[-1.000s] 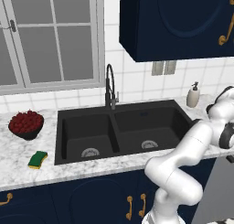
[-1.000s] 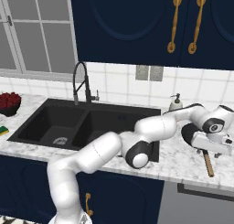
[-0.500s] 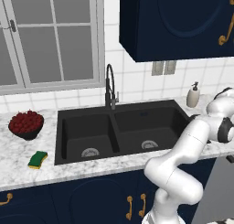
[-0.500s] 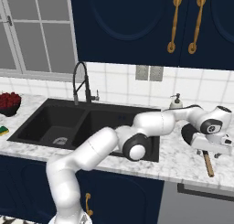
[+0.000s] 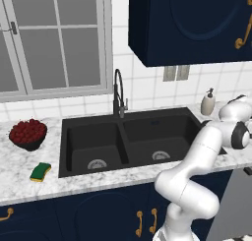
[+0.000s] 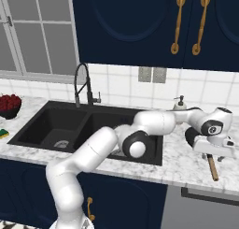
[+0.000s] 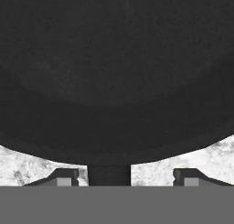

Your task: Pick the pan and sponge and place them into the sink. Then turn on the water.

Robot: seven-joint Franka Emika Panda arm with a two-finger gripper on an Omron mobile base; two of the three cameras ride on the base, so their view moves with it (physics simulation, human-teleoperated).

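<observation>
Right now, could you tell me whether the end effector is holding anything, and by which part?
Nothing is held yet: the end effector stands open astride the pan where its handle meets the rim, its fingertips apart from it.

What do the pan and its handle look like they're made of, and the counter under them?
Pan: matte black, faintly speckled, likely coated metal. Its handle: brown, probably wood. Counter: white stone with grey veins, looks like marble.

A home kitchen: a black double sink (image 5: 123, 136) with arched faucet (image 5: 118, 93) set in a marble bench (image 5: 19, 171), navy cabinets (image 6: 135, 22) with brass handles, white tiled wall, a window (image 5: 54, 38).
</observation>
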